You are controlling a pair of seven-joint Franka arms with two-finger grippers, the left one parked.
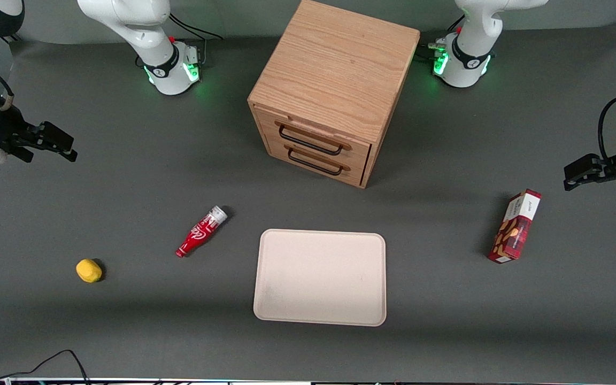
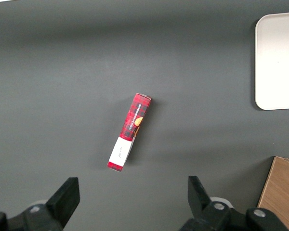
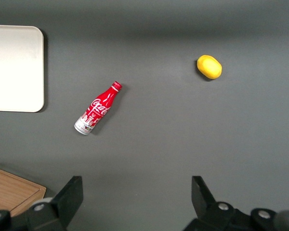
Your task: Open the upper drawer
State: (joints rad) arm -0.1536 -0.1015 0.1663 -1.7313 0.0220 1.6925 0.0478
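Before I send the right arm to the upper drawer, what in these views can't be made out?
- Upper drawer: front view shows only its face and handle; the inside is hidden by the cabinet.
- Cabinet in the right wrist view: only a corner, cut off by the frame edge; no handles shown.
- Gripper, open, toward the working arm's end of the table, above a bare spot: its body is cut off.

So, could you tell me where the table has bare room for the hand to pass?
The open hand hovers at the working arm's end. Bare table lies between the cabinet and tray, in front of the upper drawer. Bottle and lemon crowd elsewhere.
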